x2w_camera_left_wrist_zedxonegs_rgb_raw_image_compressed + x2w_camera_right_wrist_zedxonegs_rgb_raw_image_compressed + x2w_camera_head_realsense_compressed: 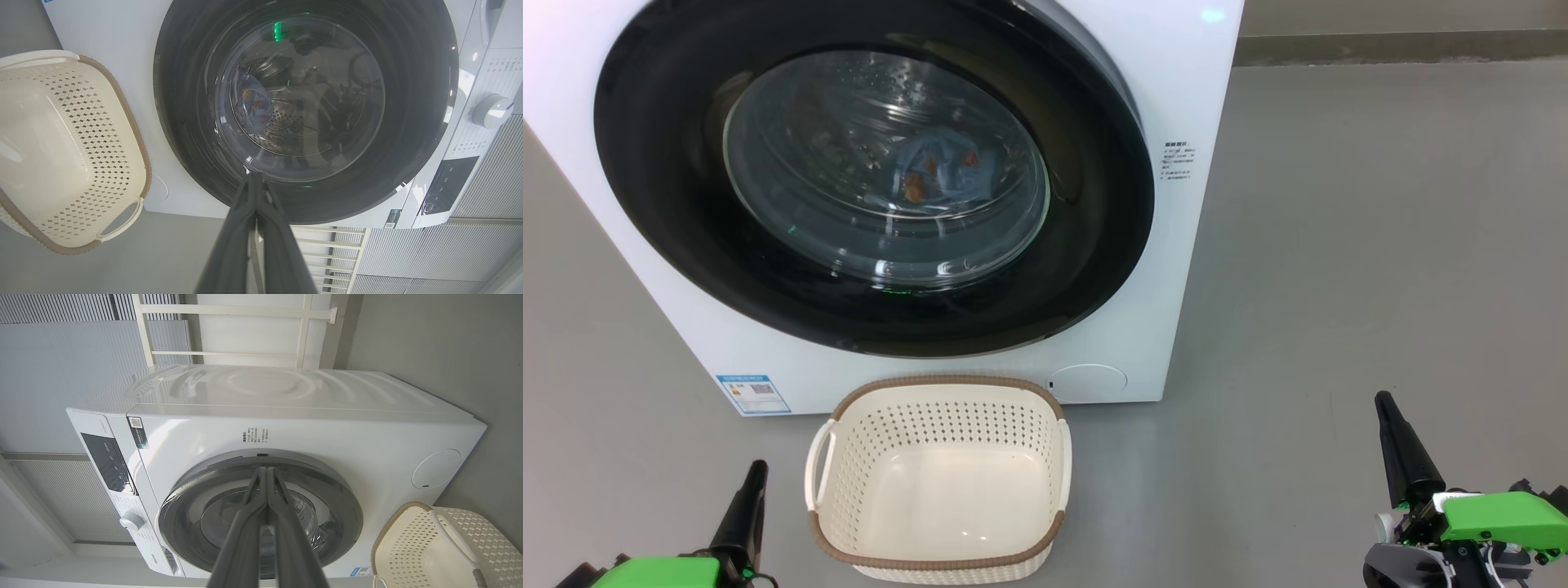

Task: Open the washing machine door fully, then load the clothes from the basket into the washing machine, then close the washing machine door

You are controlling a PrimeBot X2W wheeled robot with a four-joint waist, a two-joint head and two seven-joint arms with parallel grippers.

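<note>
While both arms sit low and idle, I start at the left gripper (755, 478): its two dark fingers are pressed together, empty, tips pointing up the head view towards the machine. In the left wrist view the same closed tips (254, 176) aim at the lower rim of the washing machine door (882, 171), apart from it.

Just to that gripper's right stands the basket (947, 381) on the grey floor (1339, 245), its long side running across my view, close against the front of the washing machine (1184, 245). I see bare cream plastic inside it.

Beyond the basket, the round black door lies flush in the white front. Through its glass bowl I make out the clothes (939, 175), pale blue with orange-brown patches, low in the drum.

The right gripper (1385, 412) is also closed on nothing, and it stands well out past the machine's right corner. Its wrist view looks along the joined fingers (267, 470) at the door's near edge.

My judgement: loading and closing look done. I cannot tell whether the latch has caught. If a firming press were wanted, the door lies ahead of both arms, and the left is the nearer.
</note>
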